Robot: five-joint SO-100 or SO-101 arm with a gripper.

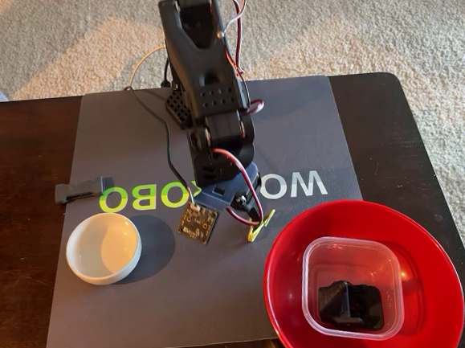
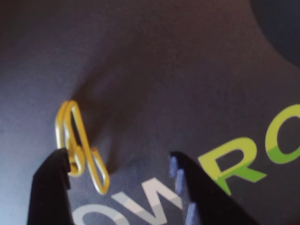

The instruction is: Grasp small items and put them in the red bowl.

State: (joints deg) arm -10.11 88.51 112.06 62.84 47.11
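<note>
In the wrist view the fingers (image 2: 119, 176) are spread apart low over the grey mat (image 2: 154, 70), one tip touching the yellow-green clothespin (image 2: 79, 147), which is not pinched. In the fixed view the clothespin (image 1: 260, 226) lies at 10 o'clock of the red bowl (image 1: 430, 231), just off its rim. The bowl holds the clear square tub (image 1: 350, 253) with a black part (image 1: 349, 303) inside; the small white bowl (image 1: 103, 247) sits at 9 o'clock on the mat.

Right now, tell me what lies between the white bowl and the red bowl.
In the fixed view, between the white bowl and red bowl: a small circuit board, the gripper and the yellow-green clothespin.
</note>
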